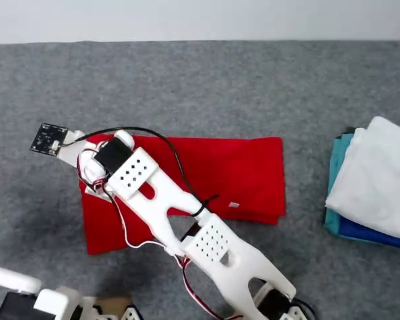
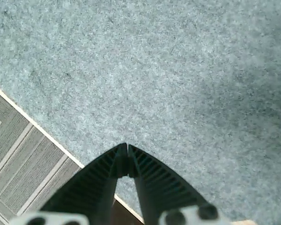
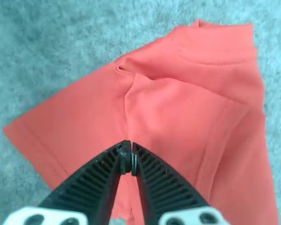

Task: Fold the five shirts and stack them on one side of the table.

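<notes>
The right fingers point(image 3: 154, 178) are seen pressed tip to tip, no gap between them, poised just over the red shirt point(image 3: 178, 108) near its sleeve. Whether a pinch of cloth is caught at the tips cannot be told. Out from there, the red shirt is laid flat in the middle of the bench point(image 1: 220, 87). It is doubled over into a broad rectangle, with one layer peeking out along the lower edge. The right arm is stretched across it towards its far left end.

Over on the other side, the left fingers point(image 2: 154, 176) are also closed together and hold nothing. They are parked above bare grey covering by the bench edge, with the floor point(image 2: 18, 159) visible below.

Further out, at the right edge of the bench, a stack point(image 1: 377, 180) is already built. A white shirt point(image 1: 380, 167) lies on top, with a teal one point(image 1: 337, 173) and a blue one point(image 1: 367, 231) beneath. Three layers can be counted, and more cannot be ruled out.

The task is judged well past halfway. The red shirt needs further folds and a carry to the stack, and any remaining shirt is yet to be dealt with.
</notes>
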Robot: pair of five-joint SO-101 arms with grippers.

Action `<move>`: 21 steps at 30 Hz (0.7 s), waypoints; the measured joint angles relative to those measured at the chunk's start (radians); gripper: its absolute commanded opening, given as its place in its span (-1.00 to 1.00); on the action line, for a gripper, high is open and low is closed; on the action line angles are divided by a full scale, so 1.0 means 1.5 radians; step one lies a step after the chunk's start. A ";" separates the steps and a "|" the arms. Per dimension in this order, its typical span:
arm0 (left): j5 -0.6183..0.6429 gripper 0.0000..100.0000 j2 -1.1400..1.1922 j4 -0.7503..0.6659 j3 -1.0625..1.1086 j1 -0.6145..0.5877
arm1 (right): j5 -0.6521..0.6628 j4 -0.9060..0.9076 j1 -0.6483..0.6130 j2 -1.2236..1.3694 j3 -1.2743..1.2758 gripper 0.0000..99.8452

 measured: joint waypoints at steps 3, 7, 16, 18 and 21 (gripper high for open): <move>0.000 -0.98 0.000 0.000 0.000 0.000 | 0.000 0.000 -0.007 -0.059 0.102 -0.98; 0.000 -0.98 0.000 0.000 0.000 0.000 | 0.000 0.000 -0.032 -0.153 0.270 -0.97; 0.000 -0.98 0.000 0.000 0.000 0.000 | 0.017 0.000 -0.121 -0.187 0.408 -0.39; 0.000 -0.98 0.000 0.000 0.000 0.000 | 0.017 0.000 -0.143 -0.175 0.408 -0.39; 0.000 -0.98 0.000 0.000 0.000 0.000 | 0.017 -0.004 -0.172 -0.139 0.408 -0.38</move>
